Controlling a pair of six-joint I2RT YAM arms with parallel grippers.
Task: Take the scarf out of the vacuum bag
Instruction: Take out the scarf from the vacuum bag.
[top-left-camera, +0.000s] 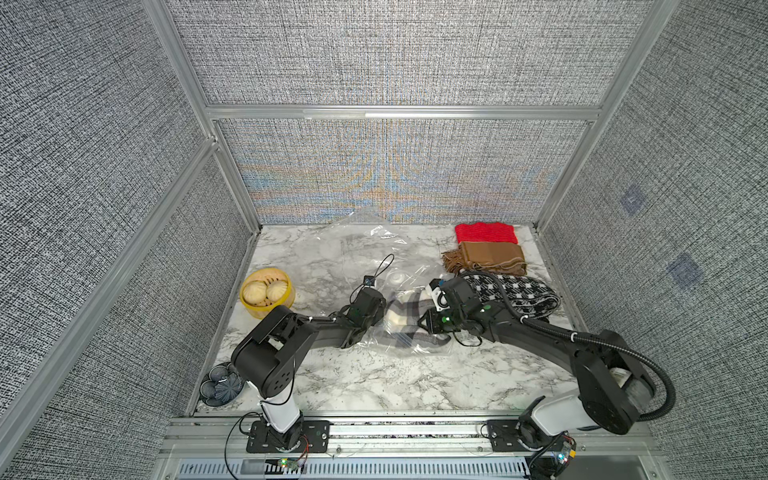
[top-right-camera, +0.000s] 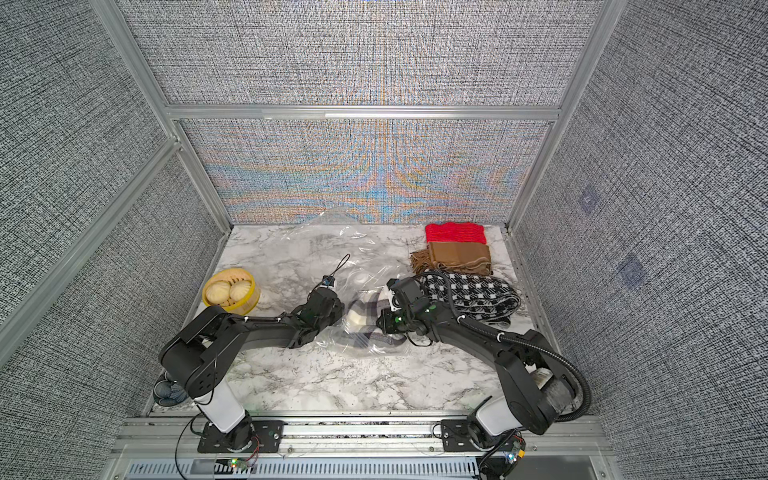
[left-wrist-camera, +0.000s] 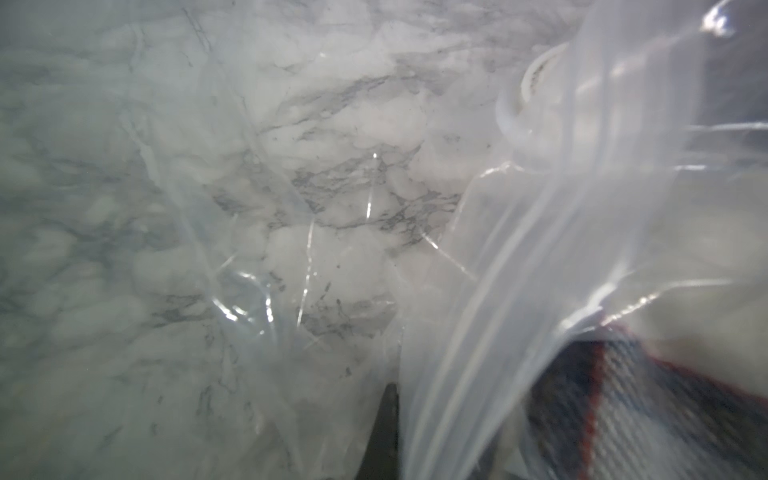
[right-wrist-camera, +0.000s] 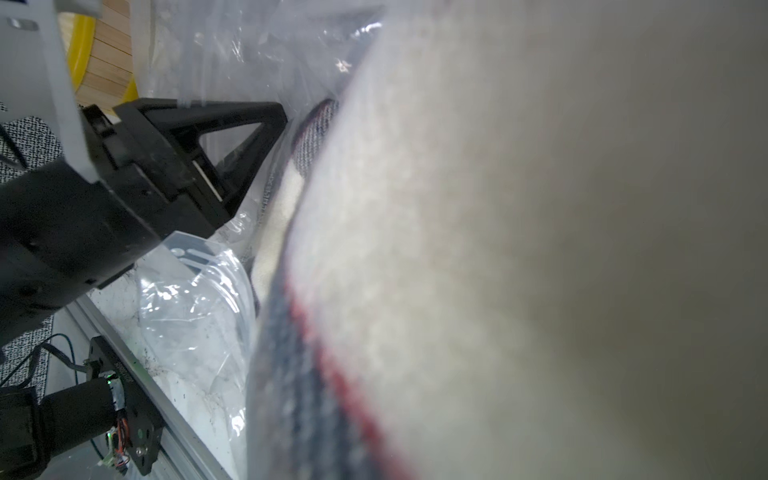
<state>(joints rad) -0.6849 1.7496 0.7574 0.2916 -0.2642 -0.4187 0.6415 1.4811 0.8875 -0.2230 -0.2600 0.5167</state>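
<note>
Marble table bears vacuum bag, scarves, steamer.

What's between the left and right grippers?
Plaid scarf and crumpled bag plastic fill the gap between left gripper and right gripper, in both top views.

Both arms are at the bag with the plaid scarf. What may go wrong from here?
1. The left gripper pinches only thin plastic of the vacuum bag; if it slips, the bag may travel with the plaid scarf.
2. The right gripper is at the scarf, but its grip cannot be seen; it may be shallow.
3. The right arm reaches over the black-and-white checked scarf; drawing back could drag it.
</note>
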